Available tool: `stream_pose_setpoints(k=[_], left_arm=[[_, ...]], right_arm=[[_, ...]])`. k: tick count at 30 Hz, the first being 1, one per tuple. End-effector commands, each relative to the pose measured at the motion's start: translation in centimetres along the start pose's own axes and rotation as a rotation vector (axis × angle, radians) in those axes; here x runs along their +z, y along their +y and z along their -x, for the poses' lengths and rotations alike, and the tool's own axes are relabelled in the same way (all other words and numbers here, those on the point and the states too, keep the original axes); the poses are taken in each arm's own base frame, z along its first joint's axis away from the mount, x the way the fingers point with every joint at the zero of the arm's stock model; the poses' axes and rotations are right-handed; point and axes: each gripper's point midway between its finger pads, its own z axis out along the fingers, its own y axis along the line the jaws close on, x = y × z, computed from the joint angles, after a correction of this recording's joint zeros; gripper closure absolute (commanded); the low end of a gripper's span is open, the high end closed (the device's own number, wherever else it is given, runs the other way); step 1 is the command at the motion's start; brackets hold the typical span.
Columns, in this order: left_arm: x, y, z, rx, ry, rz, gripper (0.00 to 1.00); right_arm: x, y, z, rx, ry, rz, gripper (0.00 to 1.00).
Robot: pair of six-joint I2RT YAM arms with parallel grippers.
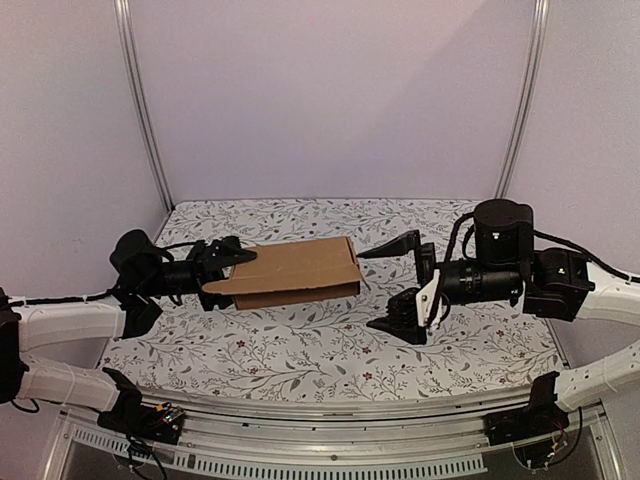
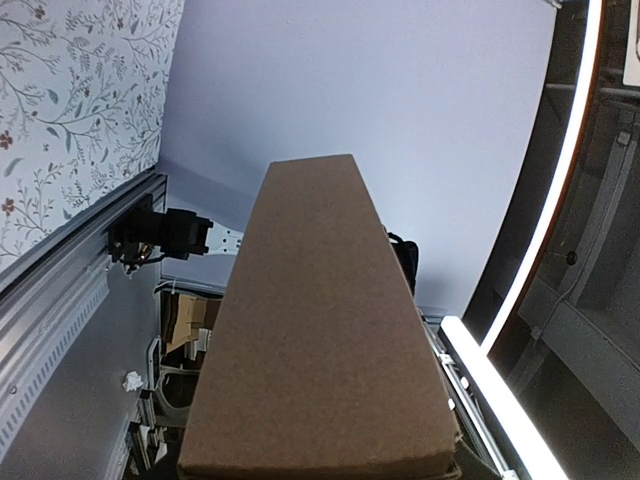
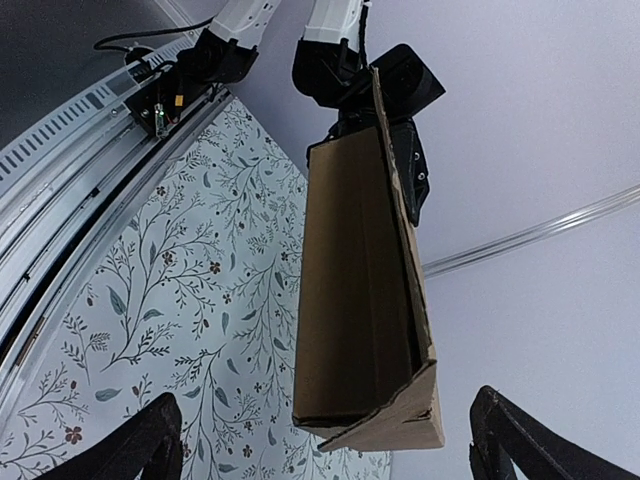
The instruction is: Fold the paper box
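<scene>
The paper box (image 1: 295,270) is a slim brown cardboard box, held level above the table with its long side running left to right. My left gripper (image 1: 225,262) is shut on its left end; in the right wrist view one black finger (image 3: 408,150) lies along the box (image 3: 360,290). In the left wrist view the box (image 2: 320,340) fills the centre and hides my own fingers. My right gripper (image 1: 398,283) stands wide open just off the box's right end, touching nothing. A triangular flap (image 3: 400,420) sticks out at that end, between the open fingers of my right gripper (image 3: 325,440).
The table (image 1: 300,350) wears a floral cloth. Two metal posts (image 1: 145,110) (image 1: 520,110) rise at its back corners against a plain wall. A metal rail (image 1: 330,410) runs along the near edge.
</scene>
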Motion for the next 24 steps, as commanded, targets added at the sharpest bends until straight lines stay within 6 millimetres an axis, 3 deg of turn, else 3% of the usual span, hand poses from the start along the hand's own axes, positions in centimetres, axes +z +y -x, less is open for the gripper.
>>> stream_pose_setpoints(k=[1,13,24], left_arm=[[-0.1,0.5,-0.6,-0.037,0.028,0.016,1.00],[0.0,1.4,-1.3,-0.067,0.053,0.009,1.00],[0.1,1.3,-1.5,-0.070,0.067,0.010,1.00]], right_arm=[[1.3,-0.5,0.3,-0.119,0.020,-0.018,0.01],[3.2,-1.6,-0.7,-0.257,0.083,-0.100,0.03],[3.8,-0.4,-1.6,-0.326,0.126,-0.083,0.28]])
